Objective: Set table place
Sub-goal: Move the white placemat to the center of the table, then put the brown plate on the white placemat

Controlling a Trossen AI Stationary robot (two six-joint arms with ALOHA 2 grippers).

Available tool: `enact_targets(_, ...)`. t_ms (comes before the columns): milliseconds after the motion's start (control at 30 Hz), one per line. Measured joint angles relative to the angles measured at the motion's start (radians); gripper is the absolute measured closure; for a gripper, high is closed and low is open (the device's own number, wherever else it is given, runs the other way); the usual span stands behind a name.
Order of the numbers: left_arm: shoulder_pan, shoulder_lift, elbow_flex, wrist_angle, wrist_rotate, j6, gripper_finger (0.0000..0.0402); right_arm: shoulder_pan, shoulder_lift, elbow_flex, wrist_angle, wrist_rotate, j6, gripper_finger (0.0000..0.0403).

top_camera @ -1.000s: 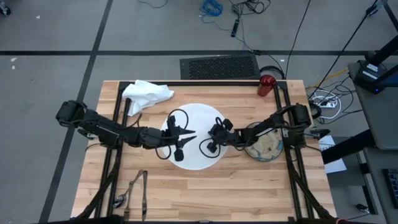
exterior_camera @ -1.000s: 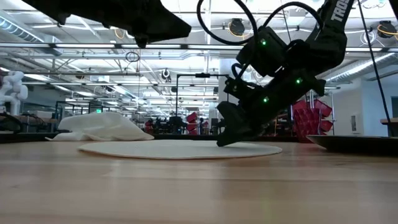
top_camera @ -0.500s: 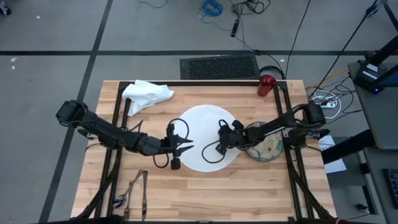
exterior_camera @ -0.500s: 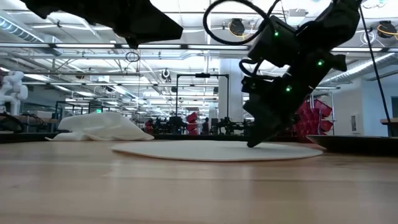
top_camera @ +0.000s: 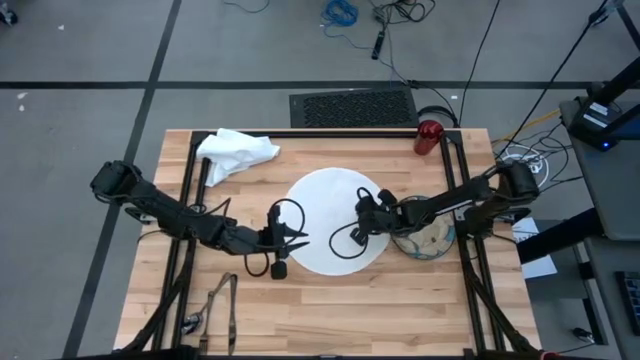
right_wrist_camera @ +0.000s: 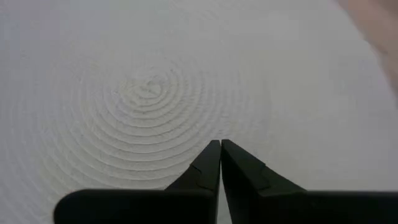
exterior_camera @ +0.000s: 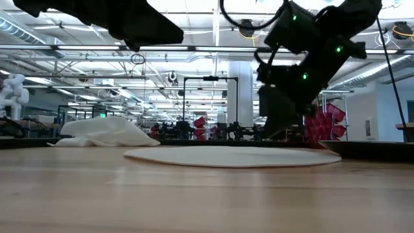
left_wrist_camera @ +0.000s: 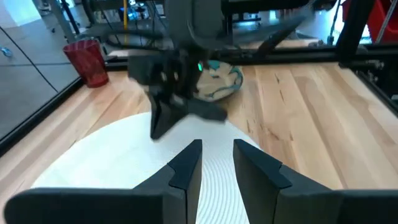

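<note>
I have the right gripper (top_camera: pixel 366 213) pinched shut over the placemat (top_camera: pixel 320 195), right of its centre, holding nothing; closed fingers suit nudging the placemat, I judge. The left gripper (top_camera: pixel 297 239) hovers at the placemat's 8 o'clock, narrowly parted, empty. The placemat is bare. The bowl (top_camera: pixel 428 240) sits just beside it at 3 o'clock; I cannot tell its contents. Napkin (top_camera: pixel 236 151) at 10 o'clock, red cup (top_camera: pixel 429 136) at 1 o'clock, cutlery (top_camera: pixel 218 300) at 7 o'clock on the table (top_camera: pixel 400 310).
</note>
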Motion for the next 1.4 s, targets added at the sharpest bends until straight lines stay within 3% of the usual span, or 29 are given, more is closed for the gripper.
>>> enact_targets(133,-0.002,0.002,0.0,-0.02,0.0,-0.026,0.0323,0.035,-0.11,0.001,-0.111,-0.008,-0.003,0.0385)
enact_targets(267,-0.002,0.025,0.0,-0.017,0.0,-0.076,0.0323,0.103,-0.201,0.001,-0.25,-0.021,0.094,0.0352)
enact_targets(567,-0.009,0.193,0.0,0.132,0.001,-0.12,0.0323,0.322,-0.212,0.001,-0.423,-0.149,0.349,0.0251)
enact_targets(833,-0.005,0.299,0.002,0.272,0.004,-0.097,0.0323,0.554,-0.203,0.002,-0.522,0.043,0.535,0.0275)
enact_targets(1067,0.0,0.306,0.004,0.273,0.004,-0.097,0.0323,0.648,-0.141,0.002,-0.647,0.033,0.654,0.0284)
enact_targets(1400,0.001,0.306,0.004,0.273,0.004,-0.099,0.0323,0.667,-0.017,0.004,-0.761,0.036,0.682,0.0284)
